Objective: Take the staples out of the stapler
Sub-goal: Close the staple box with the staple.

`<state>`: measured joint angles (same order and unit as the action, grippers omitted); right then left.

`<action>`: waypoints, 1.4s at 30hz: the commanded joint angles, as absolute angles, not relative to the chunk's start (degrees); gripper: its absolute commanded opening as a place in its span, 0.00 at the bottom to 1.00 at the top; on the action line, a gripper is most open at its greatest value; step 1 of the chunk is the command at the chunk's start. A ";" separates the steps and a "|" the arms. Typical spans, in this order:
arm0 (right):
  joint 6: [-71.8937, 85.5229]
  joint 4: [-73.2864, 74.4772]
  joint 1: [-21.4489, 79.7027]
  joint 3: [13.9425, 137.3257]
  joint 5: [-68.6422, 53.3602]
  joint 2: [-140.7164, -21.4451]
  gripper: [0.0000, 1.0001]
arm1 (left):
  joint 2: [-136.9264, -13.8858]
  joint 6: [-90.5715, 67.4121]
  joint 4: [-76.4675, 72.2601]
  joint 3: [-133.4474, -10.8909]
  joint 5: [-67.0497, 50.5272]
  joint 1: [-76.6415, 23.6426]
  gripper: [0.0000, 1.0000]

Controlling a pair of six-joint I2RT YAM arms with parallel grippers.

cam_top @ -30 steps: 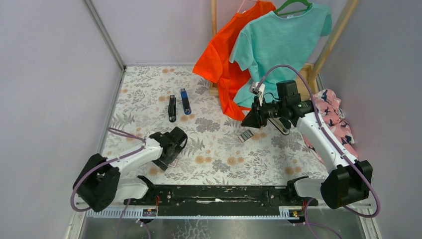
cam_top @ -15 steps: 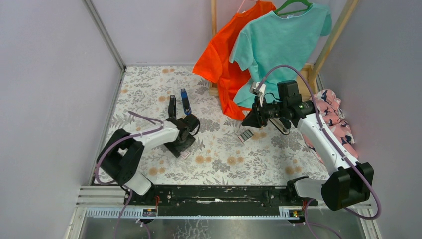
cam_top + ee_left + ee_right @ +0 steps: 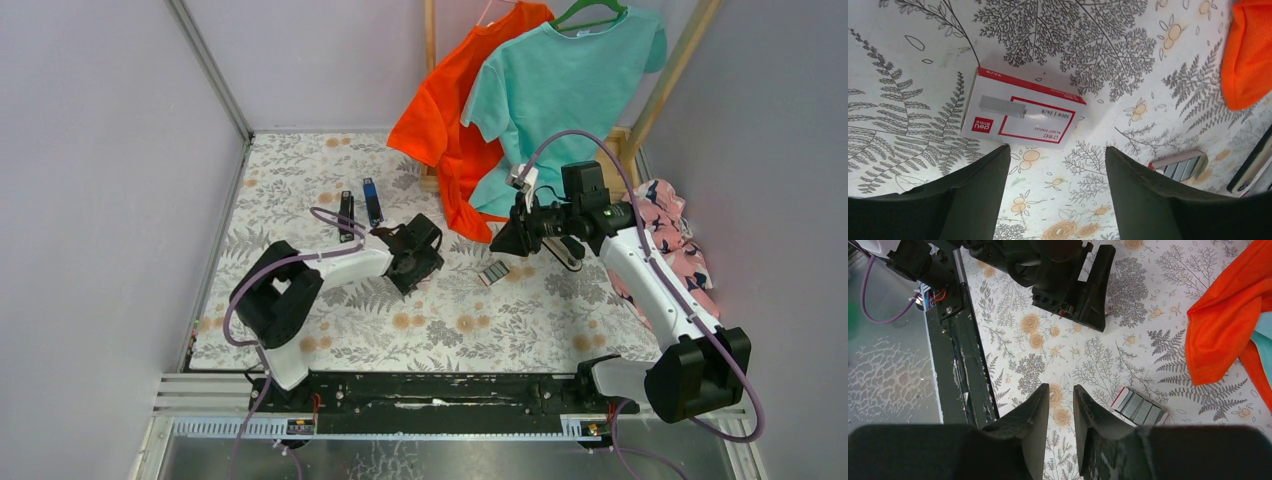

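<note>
- Silvery staples (image 3: pixel 1140 409) sat in about five strips, side by side, in one small open tray (image 3: pixel 1175 157) on the floral tablecloth (image 3: pixel 300 180), between the two grippers.
- One black stapler (image 3: pixel 563 254) with a pale metal channel lay on the cloth beneath the right forearm, near the tray but apart from it. Neither gripper touched it, and whether any staples were inside could not be told.
- One left gripper (image 3: pixel 1057 162) hung low over the cloth with its jaws spread wide and nothing between them.
- One red-and-white staple box (image 3: pixel 1020 117) lay flat just ahead of the left gripper, its lower edge at the tip of the left-hand finger.
- One right gripper (image 3: pixel 1061 390) hovered over the cloth close to the tray, its two fingers a narrow gap apart with only tablecloth showing between them.
- Two slim items lay side by side at the far left of the table, well apart from the stapler: one black bar (image 3: pixel 346 215) and one blue-and-black bar (image 3: pixel 373 201).
- Two T-shirts hung on hangers at the back, one orange (image 3: pixel 445 110) and one teal (image 3: pixel 570 75).
- One pink patterned cloth (image 3: pixel 672 225) lay bunched at the right edge.
</note>
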<state>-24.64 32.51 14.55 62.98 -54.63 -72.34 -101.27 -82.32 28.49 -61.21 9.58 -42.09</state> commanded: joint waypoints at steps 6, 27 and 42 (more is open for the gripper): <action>-27.19 34.07 12.89 65.38 -54.57 -73.11 0.32 | -84.42 -54.70 14.01 -47.91 10.54 -43.99 0.80; -70.46 55.83 10.45 67.57 -69.76 -80.66 0.58 | -77.01 0.70 -57.85 -14.52 -24.29 -30.78 0.99; -70.44 49.04 10.41 61.63 -62.35 -76.92 0.60 | -72.77 10.55 -39.76 -20.44 -34.65 -25.93 1.00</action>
